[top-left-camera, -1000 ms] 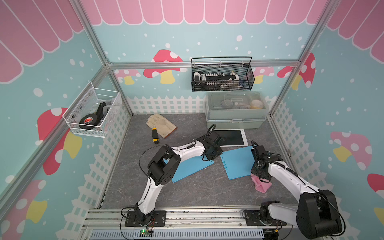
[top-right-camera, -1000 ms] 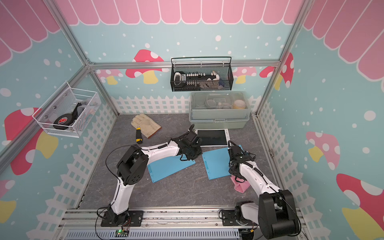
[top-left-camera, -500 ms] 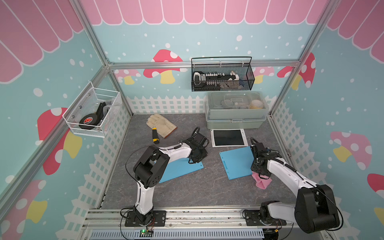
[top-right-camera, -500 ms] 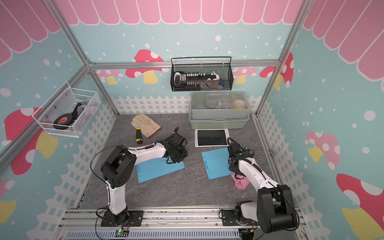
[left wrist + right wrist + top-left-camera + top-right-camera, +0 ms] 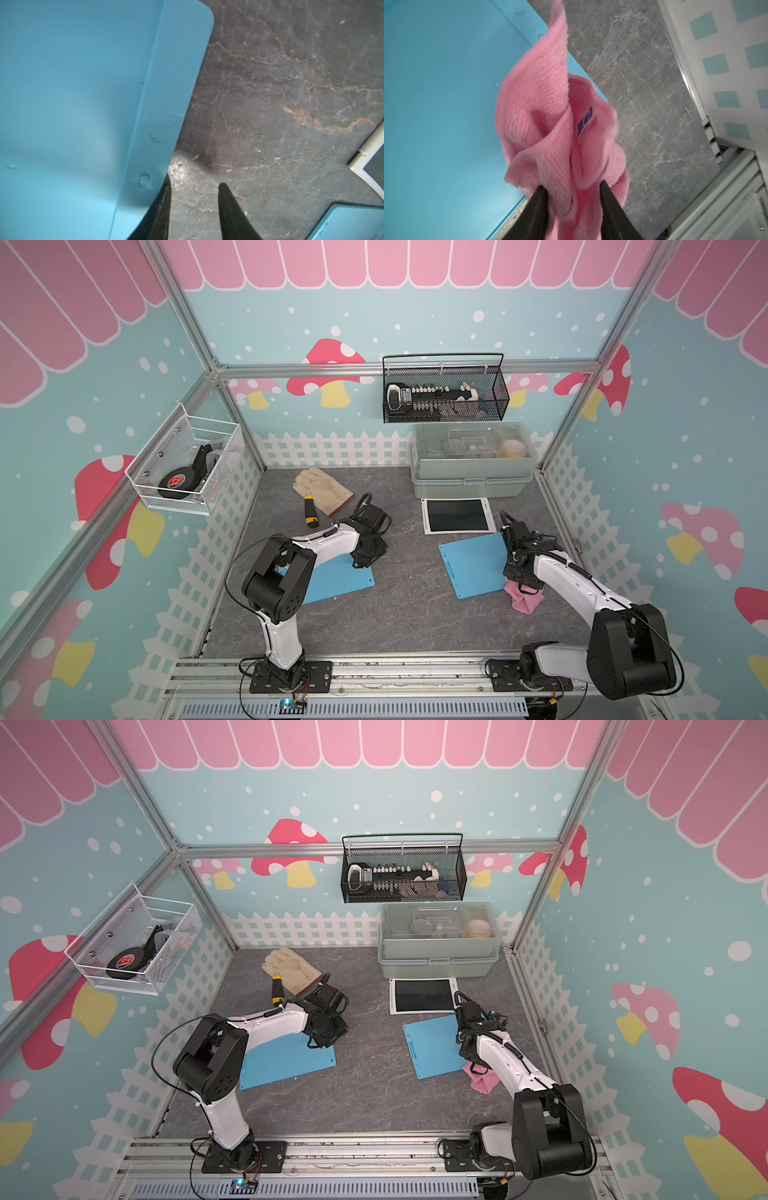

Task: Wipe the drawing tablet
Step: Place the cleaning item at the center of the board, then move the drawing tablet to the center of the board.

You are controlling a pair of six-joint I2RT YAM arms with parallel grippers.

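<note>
Right gripper point(image 5: 572, 186): black fingers stand parted, with the pink ribbed microfibre cloth point(image 5: 542, 116) bunched loosely between them and not visibly squeezed. I judge the hold slack, so the cloth would need a firm pinch before any wiping.
Left gripper point(image 5: 195, 184): jaws are apart on nothing, with bare floor between the tips. One fingertip sits right at the edge of a flat sky-blue plastic board point(image 5: 72, 104); contact cannot be told. It has just slid that board to the left and let go of it.
Floor point(image 5: 407, 614): a dark grey marble-patterned mat carrying everything below but the cloth.
Storage box point(image 5: 471, 485): a pale grey-green lidded plastic box at the far edge of the floor, clear of the work.
Blue boards: the left one point(image 5: 336, 583) lies partly under the left arm. A second sky-blue board point(image 5: 473, 564) lies near the right arm, its corner just beside the cloth.
Drawing tablet point(image 5: 456, 515): a white-framed rectangle with a dark screen, flat and face up between the storage box and the second sky-blue board. It is uncovered and neither arm touches it. Lying flat suits a downward wipe.
Cloth point(image 5: 525, 598): in both top views it is a crumpled bunch in the jaws under the right wrist, apart from the tablet. Wiping looks not yet begun.
</note>
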